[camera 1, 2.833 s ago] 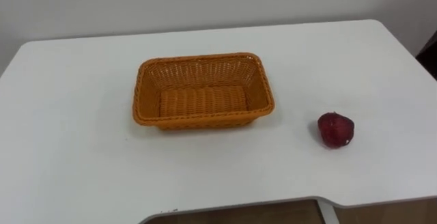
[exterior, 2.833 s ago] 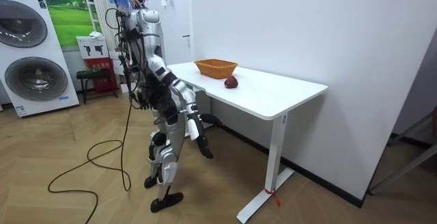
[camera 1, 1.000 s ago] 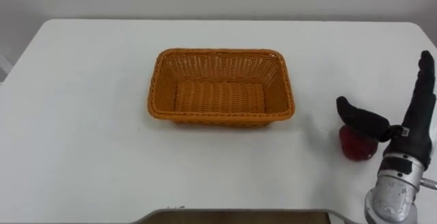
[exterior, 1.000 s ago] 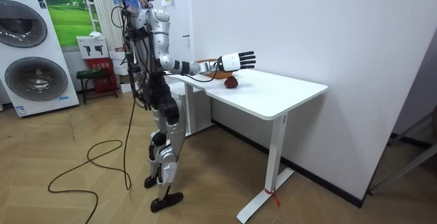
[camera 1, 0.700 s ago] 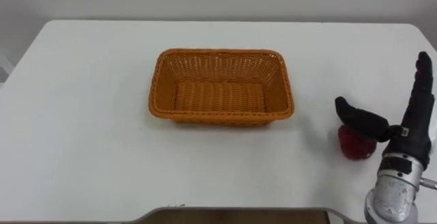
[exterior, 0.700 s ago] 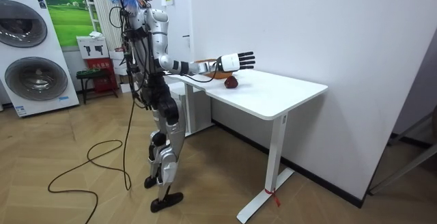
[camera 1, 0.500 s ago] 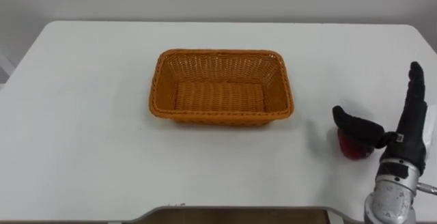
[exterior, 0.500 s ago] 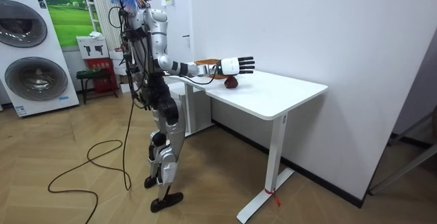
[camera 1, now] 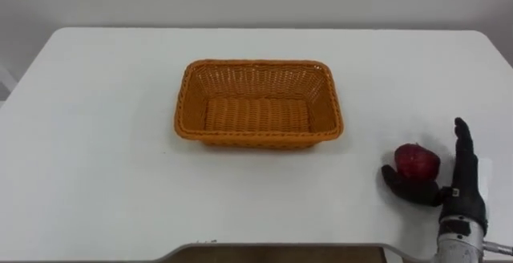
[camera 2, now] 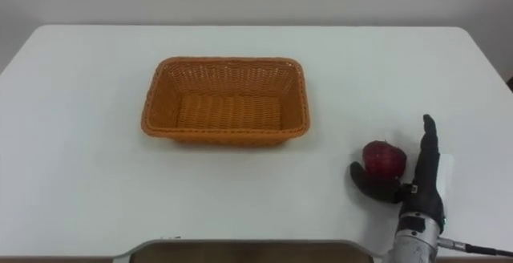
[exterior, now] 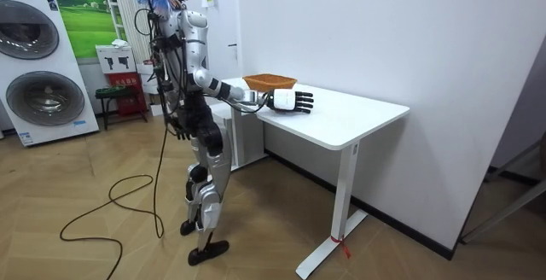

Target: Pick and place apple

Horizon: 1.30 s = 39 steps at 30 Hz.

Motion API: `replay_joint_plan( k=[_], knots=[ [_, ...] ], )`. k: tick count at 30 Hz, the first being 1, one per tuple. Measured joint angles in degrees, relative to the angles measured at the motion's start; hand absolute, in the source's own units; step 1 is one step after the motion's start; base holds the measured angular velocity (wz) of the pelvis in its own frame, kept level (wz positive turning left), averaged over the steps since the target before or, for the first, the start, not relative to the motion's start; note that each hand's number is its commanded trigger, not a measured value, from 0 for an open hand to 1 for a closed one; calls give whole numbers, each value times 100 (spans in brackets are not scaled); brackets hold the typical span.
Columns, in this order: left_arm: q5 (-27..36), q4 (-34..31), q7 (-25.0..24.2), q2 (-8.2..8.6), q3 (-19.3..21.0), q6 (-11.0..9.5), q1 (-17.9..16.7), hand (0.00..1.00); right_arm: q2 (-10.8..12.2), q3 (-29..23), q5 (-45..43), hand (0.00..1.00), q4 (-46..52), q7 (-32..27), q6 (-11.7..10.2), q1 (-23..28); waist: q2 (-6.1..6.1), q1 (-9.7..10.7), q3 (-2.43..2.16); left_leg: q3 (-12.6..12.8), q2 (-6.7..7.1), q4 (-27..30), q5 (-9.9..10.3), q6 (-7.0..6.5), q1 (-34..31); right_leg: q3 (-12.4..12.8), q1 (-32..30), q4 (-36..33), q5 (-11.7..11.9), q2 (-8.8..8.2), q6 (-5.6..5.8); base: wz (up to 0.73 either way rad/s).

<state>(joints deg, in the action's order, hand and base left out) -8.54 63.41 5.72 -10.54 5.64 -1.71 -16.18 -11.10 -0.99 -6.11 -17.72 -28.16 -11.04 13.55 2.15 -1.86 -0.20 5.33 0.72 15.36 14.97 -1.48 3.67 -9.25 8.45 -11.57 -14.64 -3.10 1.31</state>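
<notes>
The apple (camera 1: 418, 160) is dark red, the basket (camera 1: 256, 139) is orange with a woven pattern, the table (camera 1: 96, 151) is white, the right hand (camera 1: 455, 189) is black with a grey wrist, and the floor (exterior: 111, 246) is brown wood in zigzags.

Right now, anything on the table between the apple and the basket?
Nothing. Between the apple and the basket there is just bare white table, as both eye views show.
</notes>
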Motion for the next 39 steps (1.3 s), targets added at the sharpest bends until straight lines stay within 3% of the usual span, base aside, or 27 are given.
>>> replay_joint_plan(
  k=[4,5,6,7,18,34,39],
  knots=[
    [4,-146,7,0,-13,-23,1,0,0,114,-14,0,-60,2,-16,3,22,2,-1,0,-1,3,0,0,6,-4,11,0,11,0,0,0],
    [4,-156,18,-2,-13,-38,1,0,-1,145,-23,24,-165,2,-67,-2,33,1,6,0,-1,6,0,0,15,-8,26,0,13,0,1,0],
    [4,-156,22,-3,-15,-39,1,0,0,184,-44,55,-237,2,-105,-6,51,2,18,-1,-1,11,0,0,29,-12,45,0,13,0,1,0],
    [4,-152,22,-3,-20,-40,0,0,1,214,-50,100,-269,16,-117,-8,78,-2,23,-2,-3,13,0,0,42,-14,59,0,13,0,1,0],
    [4,-147,27,-2,-24,-37,-86,0,-107,67,-420,100,-659,-290,-267,-174,87,2,18,4,-17,24,2,0,15,-22,66,-2,36,13,3,0],
    [5,-148,29,-2,-151,-37,-30,0,-121,225,-431,100,-507,-332,-258,-206,63,-12,19,10,-14,3,2,1,13,-14,60,85,55,20,-3,0],
    [8,-131,-27,-2,-152,-33,39,0,-105,251,-431,100,-273,-292,-125,-227,38,-36,29,9,-9,-5,2,0,3,-18,49,87,57,19,-2,0]
  ],
)
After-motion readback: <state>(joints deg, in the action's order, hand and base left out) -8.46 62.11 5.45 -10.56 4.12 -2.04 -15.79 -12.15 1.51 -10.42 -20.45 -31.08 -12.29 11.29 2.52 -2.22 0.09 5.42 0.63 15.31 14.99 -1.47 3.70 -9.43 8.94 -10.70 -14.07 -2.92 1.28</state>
